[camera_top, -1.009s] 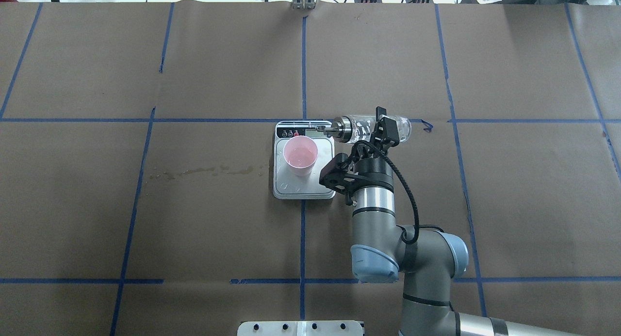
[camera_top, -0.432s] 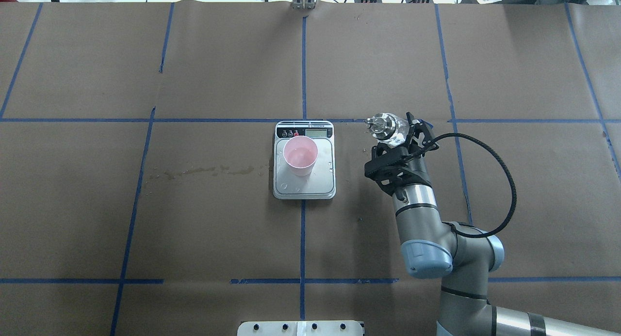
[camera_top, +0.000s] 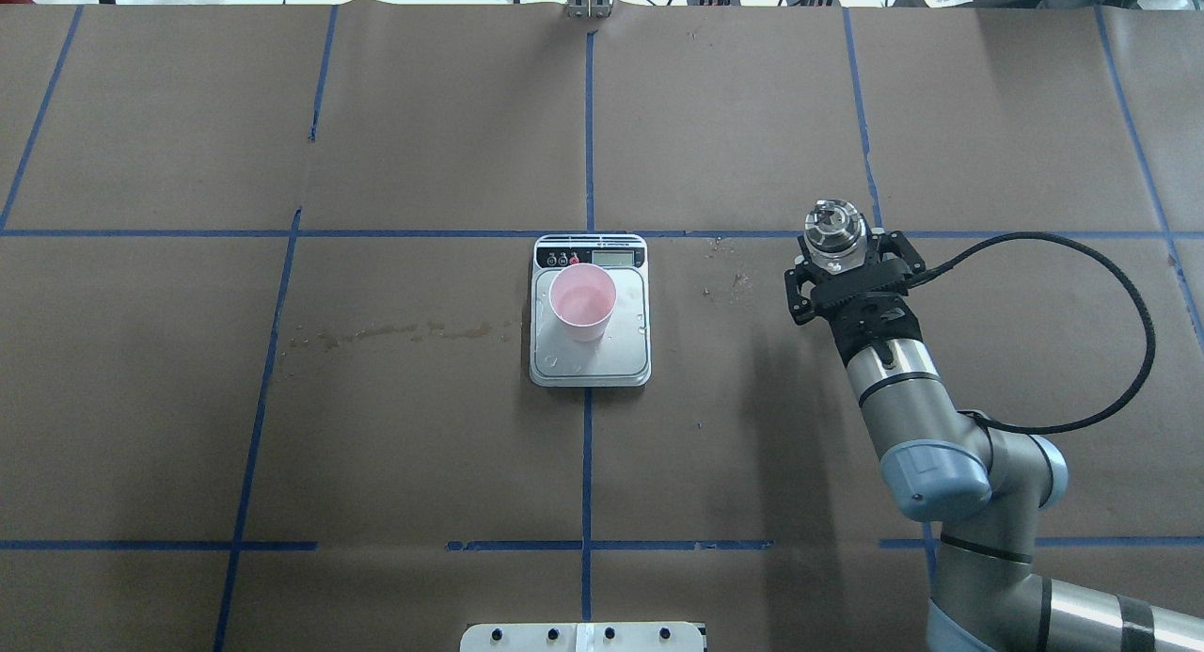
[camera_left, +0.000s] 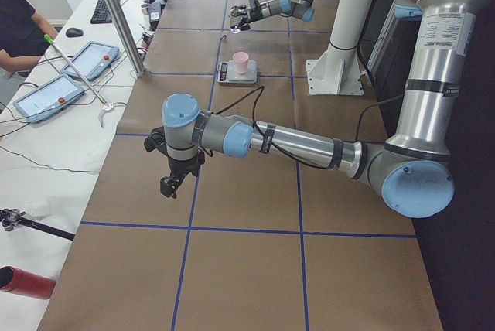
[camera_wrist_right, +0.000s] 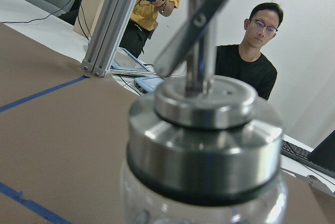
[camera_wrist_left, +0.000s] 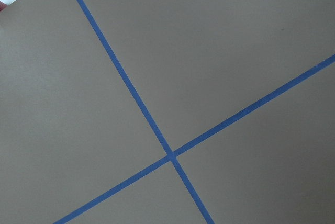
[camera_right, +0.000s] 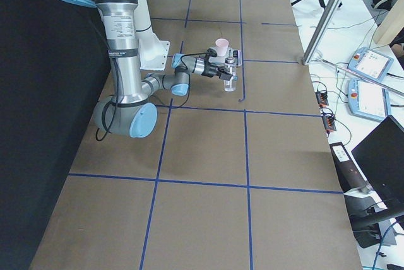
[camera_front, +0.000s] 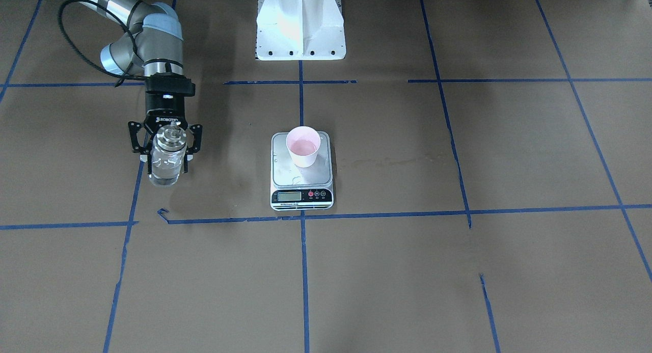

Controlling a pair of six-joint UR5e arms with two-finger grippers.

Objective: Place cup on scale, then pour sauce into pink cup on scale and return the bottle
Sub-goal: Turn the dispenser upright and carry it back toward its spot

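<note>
Right pincer (camera_front: 165, 150), closed snugly on the glass bottle (camera_front: 164, 167), holds it upright, well apart from the scale (camera_front: 300, 179) carrying the pink cup (camera_front: 303, 148). I'd lower it straight, releasing only once its base sits flat.

**Pretty clearly a robotics lab**

Big table covered in brown paper (camera_top: 423, 426) with a blue tape grid (camera_top: 588, 116), silver-and-blue industrial robot arms (camera_left: 309, 145), and a white metal pedestal (camera_front: 300, 22). The white side bench has light-blue touchscreen control tablets (camera_left: 48, 97), a black keyboard (camera_left: 102, 6) and an aluminium frame post (camera_left: 120, 14). A person in a black T-shirt (camera_wrist_right: 246, 75) is right there too.
</note>
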